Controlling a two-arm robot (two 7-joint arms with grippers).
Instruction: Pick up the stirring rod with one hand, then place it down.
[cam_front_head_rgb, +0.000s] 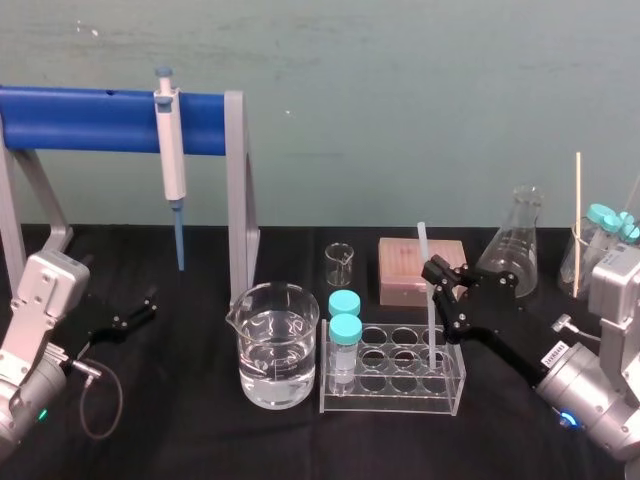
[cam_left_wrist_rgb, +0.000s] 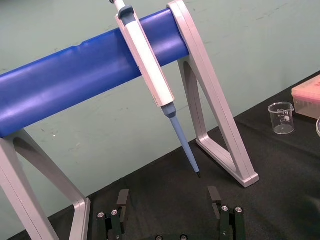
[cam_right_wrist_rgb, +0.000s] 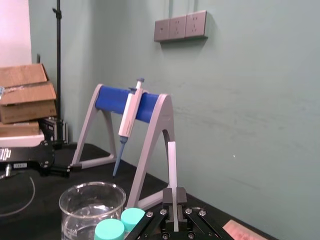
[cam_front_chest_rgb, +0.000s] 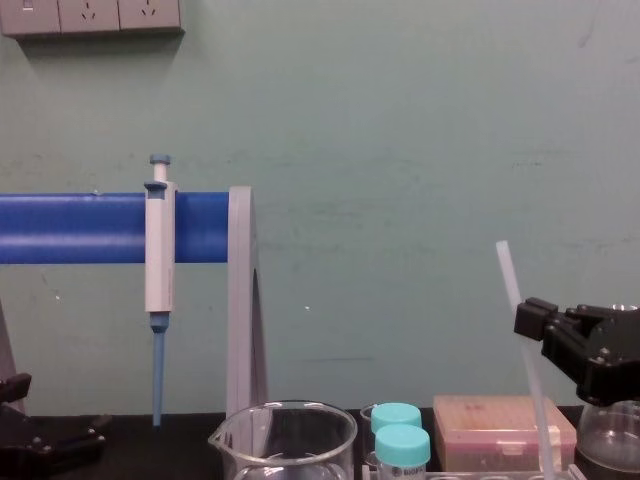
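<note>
The right gripper is clamped on the stirring rod, which stands nearly upright with its lower end at the back-right wells of the tube rack; the beaker stands at the rack's 9 o'clock; farther out at 9 o'clock, the left gripper rests on the table, fingers spread.

Looks out past the left gripper, fingers spread wide above the black table. Faces a blue bar on grey legs, with a white-and-blue pipette hung on it, tip down. Takes in a small glass beaker near a pink box.
</note>
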